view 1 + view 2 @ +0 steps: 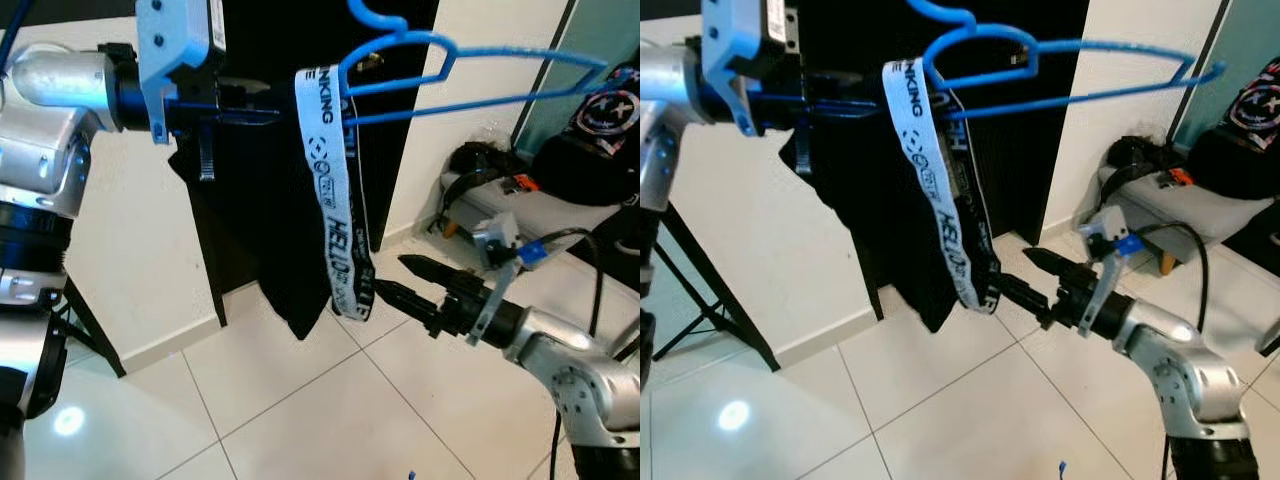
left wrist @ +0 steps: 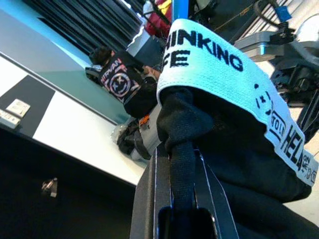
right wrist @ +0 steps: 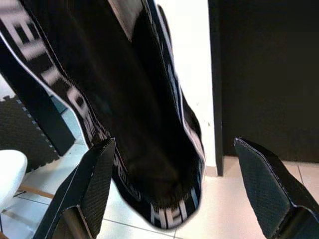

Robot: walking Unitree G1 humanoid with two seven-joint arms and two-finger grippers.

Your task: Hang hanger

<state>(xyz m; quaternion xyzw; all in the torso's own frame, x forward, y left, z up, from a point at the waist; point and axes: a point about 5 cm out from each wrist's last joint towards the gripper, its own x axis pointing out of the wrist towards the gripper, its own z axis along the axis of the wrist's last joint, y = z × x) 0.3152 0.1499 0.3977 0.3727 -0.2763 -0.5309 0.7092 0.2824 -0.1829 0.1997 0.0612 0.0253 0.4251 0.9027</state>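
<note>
Two grippers: left (image 1: 262, 102) clamped on garment (image 1: 470, 82) (draped), right (image 1: 392, 278) jaws apart.

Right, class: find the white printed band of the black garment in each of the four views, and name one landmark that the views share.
Left eye view: white band drapes over the blue hanger, upper centre.
Right eye view: band left of centre, same hanger above it.
Left wrist view: band wraps the black garment, close up.
Right wrist view: its bottom loop hangs between the right gripper fingers.
Shared landmark: the band's black lettering.
</note>
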